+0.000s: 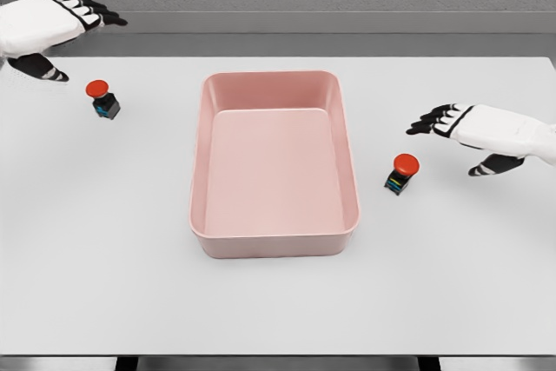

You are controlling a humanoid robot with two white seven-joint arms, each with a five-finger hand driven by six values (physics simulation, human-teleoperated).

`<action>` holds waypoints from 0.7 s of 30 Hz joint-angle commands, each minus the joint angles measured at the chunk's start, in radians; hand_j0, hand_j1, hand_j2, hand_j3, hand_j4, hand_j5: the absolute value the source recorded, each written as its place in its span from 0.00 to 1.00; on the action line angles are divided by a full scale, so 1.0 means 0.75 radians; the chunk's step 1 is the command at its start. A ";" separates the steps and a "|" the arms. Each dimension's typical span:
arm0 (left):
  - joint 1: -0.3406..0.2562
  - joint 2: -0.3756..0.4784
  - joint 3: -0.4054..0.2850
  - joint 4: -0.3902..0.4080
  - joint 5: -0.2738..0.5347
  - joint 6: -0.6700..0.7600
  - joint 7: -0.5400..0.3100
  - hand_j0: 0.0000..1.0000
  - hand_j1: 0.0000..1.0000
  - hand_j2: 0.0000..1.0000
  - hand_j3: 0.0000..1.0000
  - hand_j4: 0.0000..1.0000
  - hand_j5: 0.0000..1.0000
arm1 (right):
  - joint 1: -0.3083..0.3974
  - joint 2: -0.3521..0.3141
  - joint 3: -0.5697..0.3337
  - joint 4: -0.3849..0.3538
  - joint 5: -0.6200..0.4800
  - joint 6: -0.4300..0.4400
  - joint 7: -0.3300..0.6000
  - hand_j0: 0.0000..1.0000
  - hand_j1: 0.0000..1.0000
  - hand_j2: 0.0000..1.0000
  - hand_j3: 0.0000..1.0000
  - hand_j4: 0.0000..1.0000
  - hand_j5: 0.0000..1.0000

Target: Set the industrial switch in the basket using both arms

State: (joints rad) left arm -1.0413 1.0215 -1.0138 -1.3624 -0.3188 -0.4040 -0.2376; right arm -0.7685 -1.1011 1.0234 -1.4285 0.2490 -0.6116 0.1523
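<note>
Both forearms (17, 28) (534, 136) beyond the frame edges.

Two industrial switches, each with a red mushroom button on a small dark base, are seen upright on the counter. The left switch (103, 100) is placed well left of the pink basket (274, 230); the right switch (401, 173) is placed just right of it.

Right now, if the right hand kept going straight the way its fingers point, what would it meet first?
The right hand points left, toward the pink basket. Its line passes above the nearer red-capped switch, so the basket's right wall looks first, though the hand's height over the table is unclear.
</note>
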 commanded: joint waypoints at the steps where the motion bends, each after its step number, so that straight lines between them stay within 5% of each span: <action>1: -0.015 -0.071 -0.176 0.109 0.002 0.019 -0.078 1.00 1.00 1.00 1.00 1.00 1.00 | 0.000 0.014 0.000 -0.030 -0.009 0.001 -0.001 1.00 1.00 1.00 1.00 1.00 1.00; 5: -0.058 -0.104 -0.266 0.176 0.002 0.019 -0.078 1.00 1.00 1.00 1.00 1.00 1.00 | 0.002 0.067 0.000 -0.028 -0.005 0.001 -0.001 1.00 1.00 1.00 1.00 1.00 1.00; 21: -0.058 -0.300 -0.262 0.499 -0.054 0.072 -0.078 1.00 1.00 1.00 1.00 1.00 1.00 | 0.047 0.135 0.000 -0.028 0.042 0.001 -0.001 1.00 1.00 1.00 1.00 1.00 1.00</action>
State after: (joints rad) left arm -1.0861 0.8234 -1.2123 -1.0237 -0.3514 -0.3696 -0.2972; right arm -0.7348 -1.0078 1.0243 -1.4495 0.2854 -0.6117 0.1524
